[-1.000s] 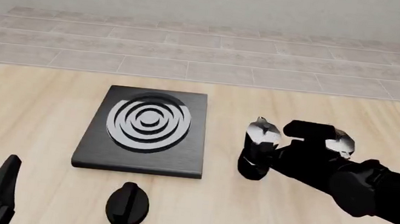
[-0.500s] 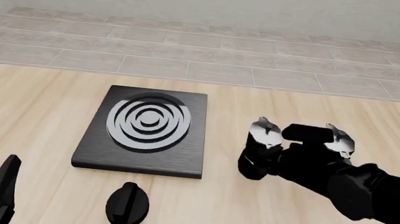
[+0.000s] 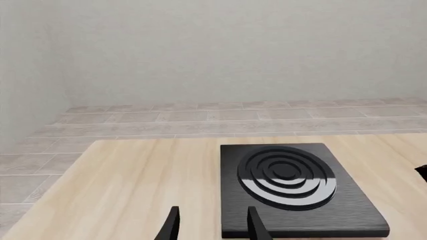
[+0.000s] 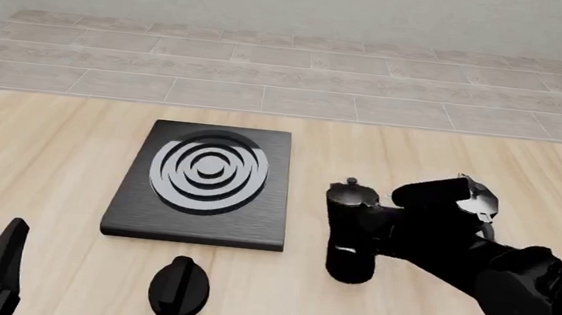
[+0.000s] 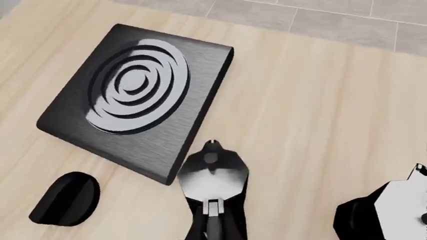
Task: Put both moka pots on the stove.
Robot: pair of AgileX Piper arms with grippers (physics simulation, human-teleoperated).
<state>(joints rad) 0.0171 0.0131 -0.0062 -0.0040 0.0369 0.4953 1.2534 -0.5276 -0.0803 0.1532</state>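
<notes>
Moka pot one (image 4: 352, 238) is off the stove (image 4: 203, 185), just beside its right edge, gripped by its handle in the closed right gripper (image 4: 390, 231) for carrying to the burner. Second moka pot (image 4: 471, 197) sits farther right of the stove. Left gripper (image 3: 211, 227), near the stove's front-left corner, is open and empty.

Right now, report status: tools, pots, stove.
Right tool at the near moka pot, grip unconfirmed. Left tool open, idle. Second moka pot behind the right arm. Stove bare; black knob in front of it.
</notes>
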